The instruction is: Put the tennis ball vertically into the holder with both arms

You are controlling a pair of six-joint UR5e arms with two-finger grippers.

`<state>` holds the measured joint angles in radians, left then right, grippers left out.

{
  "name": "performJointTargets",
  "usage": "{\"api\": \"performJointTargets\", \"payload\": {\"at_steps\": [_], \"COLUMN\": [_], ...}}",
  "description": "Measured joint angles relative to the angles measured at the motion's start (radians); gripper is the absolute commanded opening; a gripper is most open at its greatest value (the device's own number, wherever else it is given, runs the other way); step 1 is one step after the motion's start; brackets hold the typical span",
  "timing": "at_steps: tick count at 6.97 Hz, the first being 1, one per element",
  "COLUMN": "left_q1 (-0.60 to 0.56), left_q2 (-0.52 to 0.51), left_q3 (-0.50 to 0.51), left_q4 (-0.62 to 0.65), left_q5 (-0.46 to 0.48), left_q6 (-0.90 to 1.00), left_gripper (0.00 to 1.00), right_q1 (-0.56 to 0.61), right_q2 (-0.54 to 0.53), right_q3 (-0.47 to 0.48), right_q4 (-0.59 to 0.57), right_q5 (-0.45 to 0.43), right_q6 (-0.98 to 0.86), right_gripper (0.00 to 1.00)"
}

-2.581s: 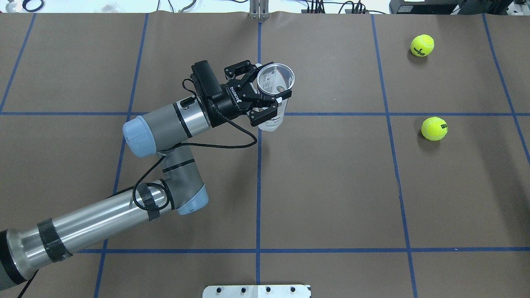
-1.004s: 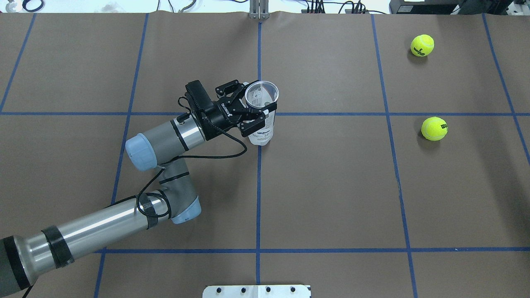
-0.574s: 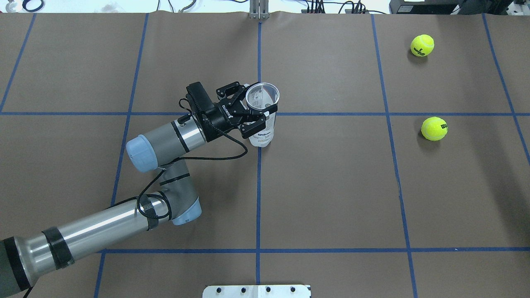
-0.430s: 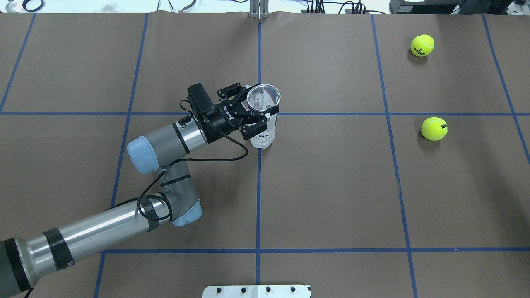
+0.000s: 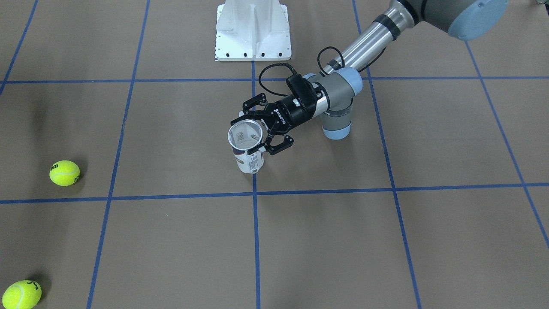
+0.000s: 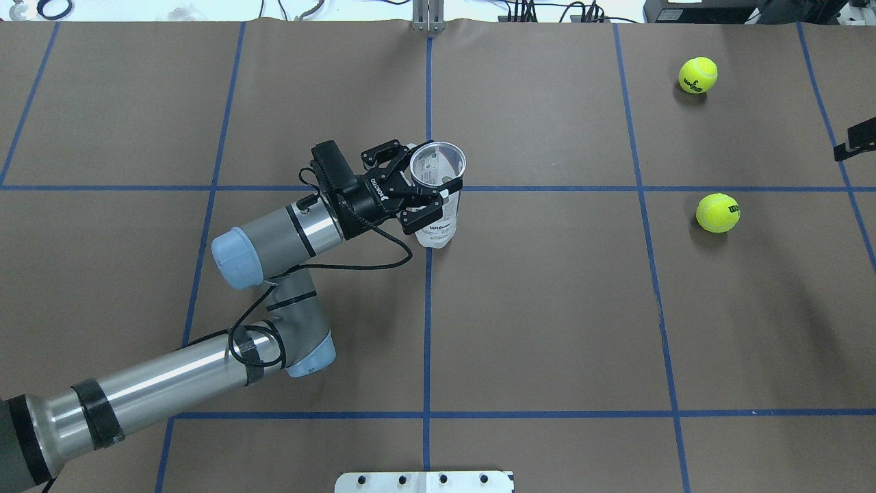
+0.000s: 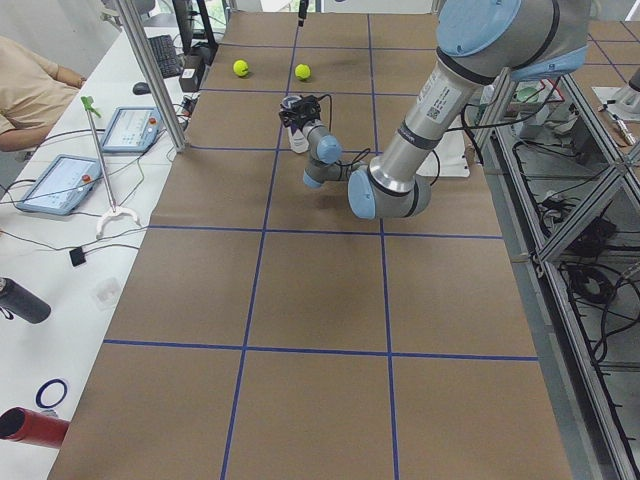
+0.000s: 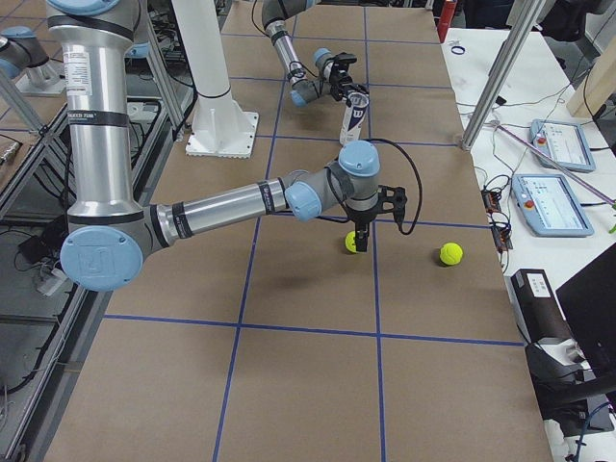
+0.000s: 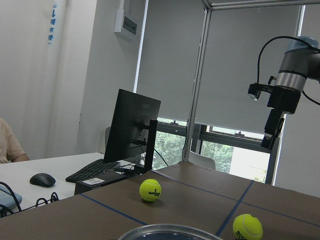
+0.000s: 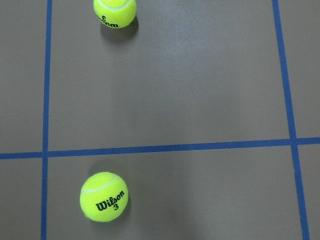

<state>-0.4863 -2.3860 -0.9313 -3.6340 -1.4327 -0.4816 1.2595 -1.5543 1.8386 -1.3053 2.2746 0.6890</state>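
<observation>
- Seen from overhead, a table (image 6: 547, 308) covered in brown paper is divided into squares by blue tape lines (image 6: 426, 329).
- The holder (image 6: 436, 222), a clear tube with a white and navy label, stands roughly upright with its silvery open mouth facing up. It is just beside the tape crossing near the table's middle. Whether its base touches the paper cannot be told.
- The left arm (image 6: 171, 380) comes in from 8 o'clock. The left gripper (image 6: 432, 179) reaches the holder sideways from 9 o'clock, its two black fingers pinching opposite sides of the tube just under the rim.
- The near tennis ball (image 6: 717, 212) lies on the paper at 3 o'clock from the holder, well apart from it. The far tennis ball (image 6: 698, 74) lies at 2 o'clock, farther from the robot.
- The right arm (image 8: 221, 204) stretches out over the table, and the right gripper (image 8: 359, 236) hangs pointing down. From the right-side camera its tip overlaps the near tennis ball. Overhead, only a black sliver shows at the 3 o'clock edge. Whether its fingers are spread or together cannot be told.
- The right wrist camera looks straight down on both balls, one at 7 o'clock and one at 11 o'clock.
- A white pedestal base (image 6: 424, 481) sits at the 6 o'clock edge of the overhead view.
</observation>
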Motion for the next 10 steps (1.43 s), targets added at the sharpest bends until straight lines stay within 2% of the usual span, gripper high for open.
{"api": "performJointTargets", "payload": {"at_steps": [3, 5, 7, 8, 9, 10], "left_q1": [0.001, 0.002, 0.003, 0.005, 0.008, 0.009], "left_q2": [-0.001, -0.001, 0.000, 0.001, 0.001, 0.001], "left_q3": [-0.001, -0.001, -0.002, -0.003, -0.004, -0.005], "left_q4": [0.000, 0.000, 0.000, 0.000, 0.000, 0.001], "left_q5": [0.000, 0.000, 0.000, 0.000, 0.000, -0.001], "left_q6": [0.000, 0.000, 0.000, -0.001, -0.002, -0.003], "left_gripper": [0.81, 0.84, 0.87, 0.90, 0.98, 0.99], "right_q1": [-0.178, -0.266, -0.298, -0.306, -0.313, -0.318], "right_q2": [0.001, 0.003, 0.010, 0.016, 0.020, 0.022], "right_q3": [-0.007, -0.046, -0.106, -0.116, -0.121, -0.125], "right_q4": [0.139, 0.214, 0.300, 0.315, 0.320, 0.322], "right_q5": [-0.176, -0.293, -0.329, -0.333, -0.334, -0.334], "right_q6": [0.232, 0.273, 0.279, 0.280, 0.281, 0.281], "right_gripper": [1.00, 1.00, 1.00, 1.00, 1.00, 1.00]}}
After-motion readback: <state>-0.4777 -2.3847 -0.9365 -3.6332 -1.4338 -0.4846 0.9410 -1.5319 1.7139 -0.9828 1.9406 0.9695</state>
